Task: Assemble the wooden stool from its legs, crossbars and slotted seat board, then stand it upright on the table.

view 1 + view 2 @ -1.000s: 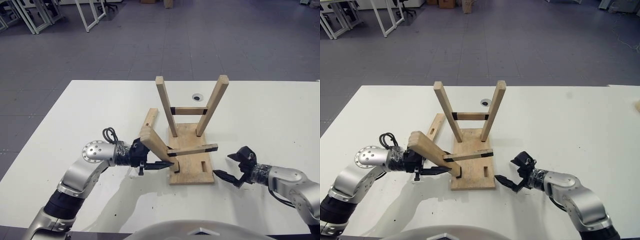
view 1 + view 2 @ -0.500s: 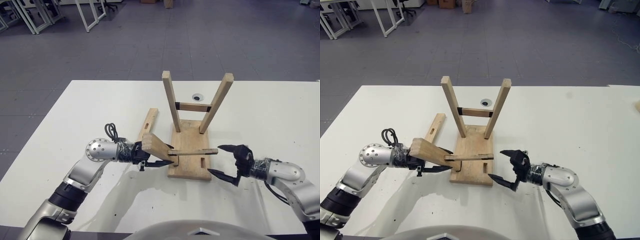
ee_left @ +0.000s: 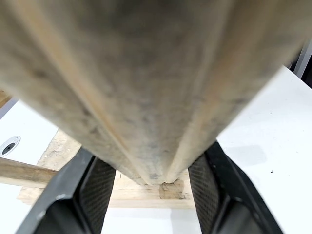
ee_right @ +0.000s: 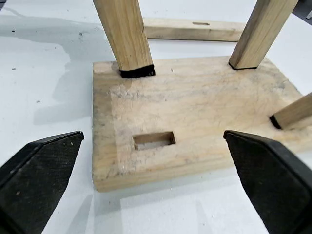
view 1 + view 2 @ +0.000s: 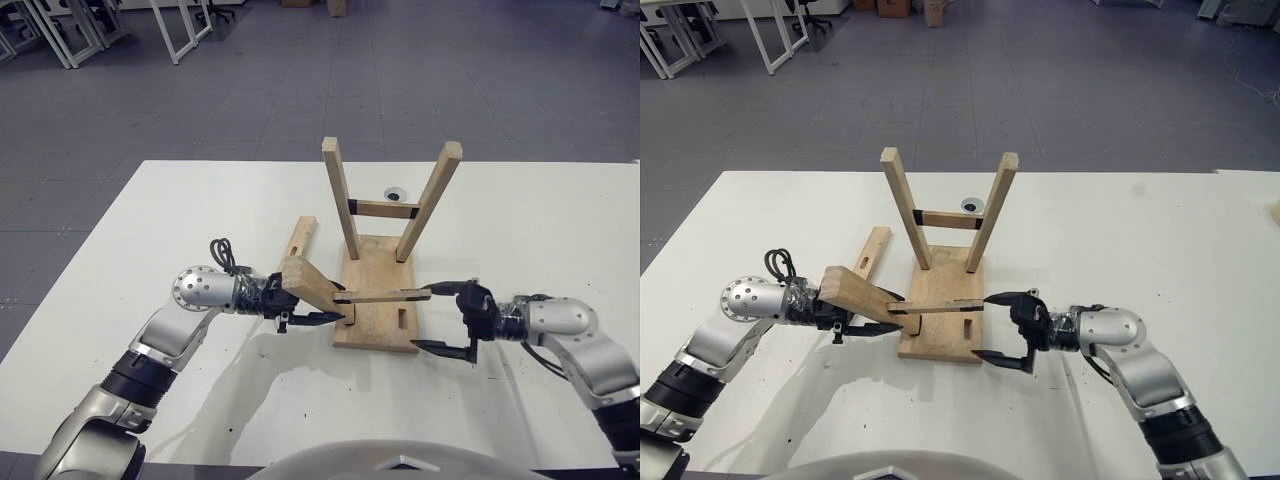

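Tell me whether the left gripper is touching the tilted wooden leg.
Touching. In the left wrist view, the left gripper presses its black fingers against both sides of the tilted wooden leg.

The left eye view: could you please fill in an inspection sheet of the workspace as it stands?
Surface: white table, with a round grommet.
Job's things: seat board lying flat; two upright legs joined by a crossbar; tilted leg at the board's near left corner; loose leg flat on the table; one empty slot.
Clutter: nothing seen.
Grippers: left gripper shut on the tilted leg; right gripper open beside the board's near right edge.
Cables: black cable looped at the left wrist.
Surroundings: grey floor, white table frames.
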Action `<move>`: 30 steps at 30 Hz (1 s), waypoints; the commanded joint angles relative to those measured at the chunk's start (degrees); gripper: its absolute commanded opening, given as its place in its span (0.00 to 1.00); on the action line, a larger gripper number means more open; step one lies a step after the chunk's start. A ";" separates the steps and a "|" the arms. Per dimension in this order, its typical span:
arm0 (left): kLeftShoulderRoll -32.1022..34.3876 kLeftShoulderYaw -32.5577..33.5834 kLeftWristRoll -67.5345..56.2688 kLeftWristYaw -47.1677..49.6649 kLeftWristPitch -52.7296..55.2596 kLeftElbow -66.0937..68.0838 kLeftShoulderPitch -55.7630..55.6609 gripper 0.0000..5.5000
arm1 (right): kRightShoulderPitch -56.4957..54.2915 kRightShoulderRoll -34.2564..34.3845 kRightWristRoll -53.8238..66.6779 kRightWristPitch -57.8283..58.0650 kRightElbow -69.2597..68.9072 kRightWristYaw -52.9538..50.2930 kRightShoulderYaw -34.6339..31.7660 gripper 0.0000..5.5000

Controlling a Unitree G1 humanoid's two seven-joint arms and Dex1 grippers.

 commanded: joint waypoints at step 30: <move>2.69 7.16 8.25 5.71 15.94 -4.95 7.19 0.80 | 3.44 7.73 -4.60 -1.14 4.78 -8.17 1.85 0.96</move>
